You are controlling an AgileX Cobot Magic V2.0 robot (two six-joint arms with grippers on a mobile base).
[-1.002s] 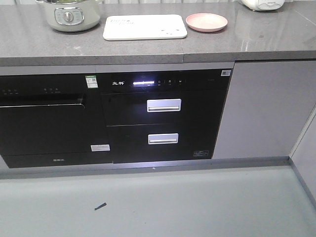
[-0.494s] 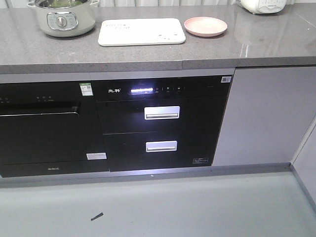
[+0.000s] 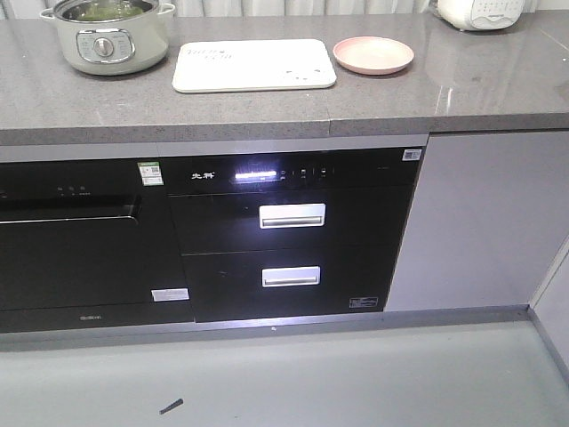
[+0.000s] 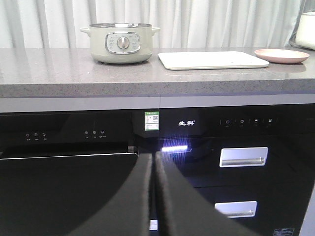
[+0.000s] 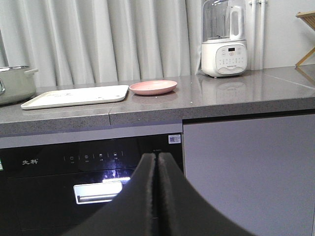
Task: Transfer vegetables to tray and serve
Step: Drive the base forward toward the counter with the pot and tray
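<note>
Kitchen front seen from the mobile base. A long grey stone counter (image 3: 444, 98) spans the whole width, with pale pleated curtains (image 5: 98, 39) behind it. Under the counter, a black built-in appliance (image 3: 80, 258) sits at the left, next to a black two-drawer unit (image 3: 356, 231) with a lit white display strip and two silver handles. A plain grey cabinet door (image 3: 480, 222) closes off the right, and the grey-green floor (image 3: 356, 374) runs along the base. On the counter, the tray (image 3: 254, 64), cream-white and rectangular with rounded corners and faint grey print, lies flat between the two round vessels. To its left stands a pale green electric pot (image 3: 111, 40) with side handles and a front dial, lid off. To its right, just beside the tray's corner, rests a shallow pink plate (image 3: 373, 54). A white blender (image 5: 224, 44) with a clear jug stands further right, near the back edge. The vegetables (image 3: 105, 11) show only as green leafy matter inside the pot, apart from the tray; their shape cannot be made out. Neither arm appears in the front view. In the wrist views, the left tool (image 4: 153, 160) and the right tool (image 5: 157, 158) each point at the cabinet fronts below counter height. Both have their black fingers pressed together, gripping nothing. A small dark scrap (image 3: 171, 406) lies on the floor.
</note>
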